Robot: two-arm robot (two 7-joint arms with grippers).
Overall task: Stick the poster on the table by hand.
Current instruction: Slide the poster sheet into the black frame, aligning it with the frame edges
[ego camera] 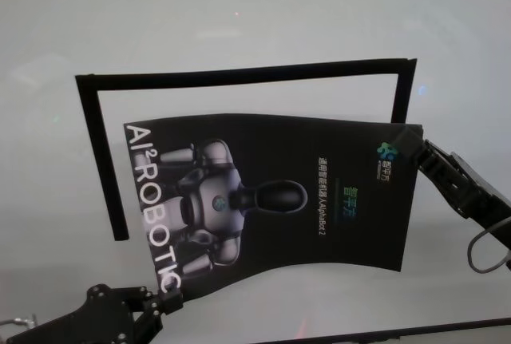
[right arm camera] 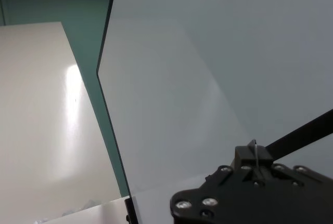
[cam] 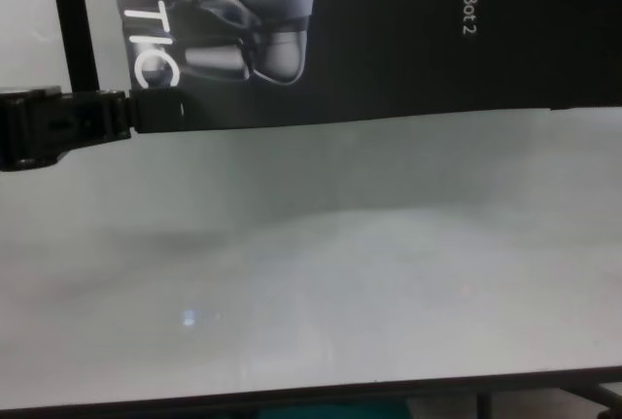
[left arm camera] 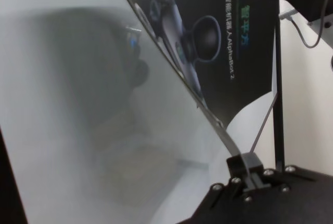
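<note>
The glossy black poster [ego camera: 319,192] bows above the shiny white counter [ego camera: 239,25], both grippers [ego camera: 166,302] [ego camera: 411,148] pinching opposite corners with closed fingers.

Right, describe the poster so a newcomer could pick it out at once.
Start at the wide white table and find the three-sided outline of narrow black tape strips. Inside it, held between the left gripper at its near-left corner and the right gripper at its far-right corner, is the poster. Only it is a broad glossy black sheet bearing a grey-white robot and lettering.
</note>
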